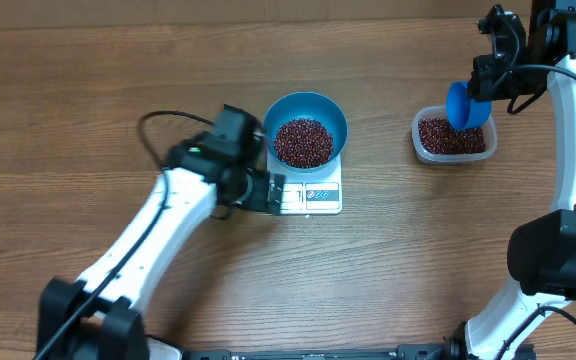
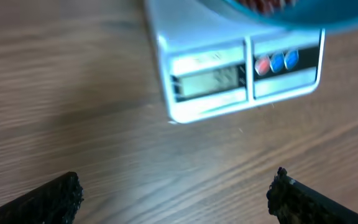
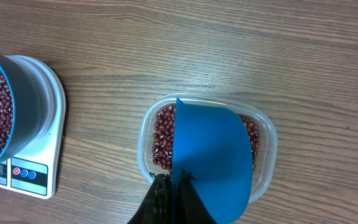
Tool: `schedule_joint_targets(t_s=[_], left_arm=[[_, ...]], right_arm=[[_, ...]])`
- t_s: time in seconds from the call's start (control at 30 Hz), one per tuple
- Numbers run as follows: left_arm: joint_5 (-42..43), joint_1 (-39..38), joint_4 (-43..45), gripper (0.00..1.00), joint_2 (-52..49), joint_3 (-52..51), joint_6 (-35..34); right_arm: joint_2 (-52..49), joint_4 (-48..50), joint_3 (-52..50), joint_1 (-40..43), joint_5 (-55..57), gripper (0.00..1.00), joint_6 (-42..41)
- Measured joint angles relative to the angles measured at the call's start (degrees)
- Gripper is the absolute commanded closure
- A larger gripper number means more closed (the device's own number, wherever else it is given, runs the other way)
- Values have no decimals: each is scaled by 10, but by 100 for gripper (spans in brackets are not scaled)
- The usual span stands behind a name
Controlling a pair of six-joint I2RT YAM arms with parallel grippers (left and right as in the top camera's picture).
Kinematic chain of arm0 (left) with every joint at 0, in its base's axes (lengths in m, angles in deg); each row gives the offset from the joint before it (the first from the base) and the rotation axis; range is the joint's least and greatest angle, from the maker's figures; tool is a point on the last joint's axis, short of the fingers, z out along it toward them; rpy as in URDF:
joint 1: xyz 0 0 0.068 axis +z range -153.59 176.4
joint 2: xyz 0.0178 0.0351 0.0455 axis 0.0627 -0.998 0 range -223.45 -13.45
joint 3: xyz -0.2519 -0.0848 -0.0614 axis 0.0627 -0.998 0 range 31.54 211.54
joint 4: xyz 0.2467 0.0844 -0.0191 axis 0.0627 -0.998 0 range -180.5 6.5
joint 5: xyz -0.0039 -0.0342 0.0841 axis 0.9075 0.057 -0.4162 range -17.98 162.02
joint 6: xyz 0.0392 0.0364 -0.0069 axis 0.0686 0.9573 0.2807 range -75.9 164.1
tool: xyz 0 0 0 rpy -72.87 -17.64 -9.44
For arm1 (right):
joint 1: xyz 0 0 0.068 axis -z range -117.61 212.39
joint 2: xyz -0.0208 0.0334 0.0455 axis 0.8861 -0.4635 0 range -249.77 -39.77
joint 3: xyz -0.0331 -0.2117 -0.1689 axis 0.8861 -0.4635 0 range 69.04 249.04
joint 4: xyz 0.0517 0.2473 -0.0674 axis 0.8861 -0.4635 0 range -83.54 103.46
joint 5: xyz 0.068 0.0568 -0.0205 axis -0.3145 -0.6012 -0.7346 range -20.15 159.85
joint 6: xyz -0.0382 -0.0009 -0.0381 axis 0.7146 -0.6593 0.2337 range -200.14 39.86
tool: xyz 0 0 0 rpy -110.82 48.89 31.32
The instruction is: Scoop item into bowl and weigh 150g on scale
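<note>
The deep blue bowl point(image 1: 334, 112) stands on the white scale point(image 1: 320, 196), holding a heap of dark red-brown beans point(image 1: 303, 142). My left gripper point(image 1: 276, 192) is open at the scale's front left corner, holding nothing. In the left wrist view the scale's grey display point(image 2: 207, 81) lies beyond my wide-apart fingertips point(image 2: 64, 194). My right gripper point(image 1: 485, 82) is shut on the handle of a small blue scoop point(image 1: 462, 106), held over the clear tub point(image 1: 419, 140). The right wrist view shows the scoop point(image 3: 213, 155) covering most of the beans point(image 3: 163, 140) in the tub.
The clear plastic tub point(image 3: 145, 134) sits to the right of the scale point(image 3: 53, 112), with bare wood between them. The left arm's black cable point(image 1: 158, 125) loops over the table to the left of the bowl. Both arm bases stand at the near edge.
</note>
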Motion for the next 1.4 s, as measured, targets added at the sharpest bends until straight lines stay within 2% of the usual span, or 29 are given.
schedule_joint_targets(t_s=[0.2, 0.43, 0.57, 0.73, 0.97, 1.17, 1.4], left_arm=[[-2, -78, 17, 0, -64, 0, -8], [-53, -145, 12, 1, -76, 0, -8], [-96, -147, -10, 0, -76, 0, -8], [-133, -146, 3, 1, -76, 0, -8], [-142, -146, 13, 0, -76, 0, -10], [-161, -151, 28, 1, -70, 0, -40], [-172, -155, 36, 0, -12, 0, -49]], right_arm=[[0, 0, 0, 0, 0, 96, 0], [0, 0, 0, 0, 0, 96, 0], [0, 0, 0, 0, 0, 96, 0], [-3, 0, 0, 0, 0, 96, 0], [-22, 2, 0, 0, 0, 96, 0], [-23, 2, 0, 0, 1, 96, 0], [-23, 2, 0, 0, 2, 96, 0]])
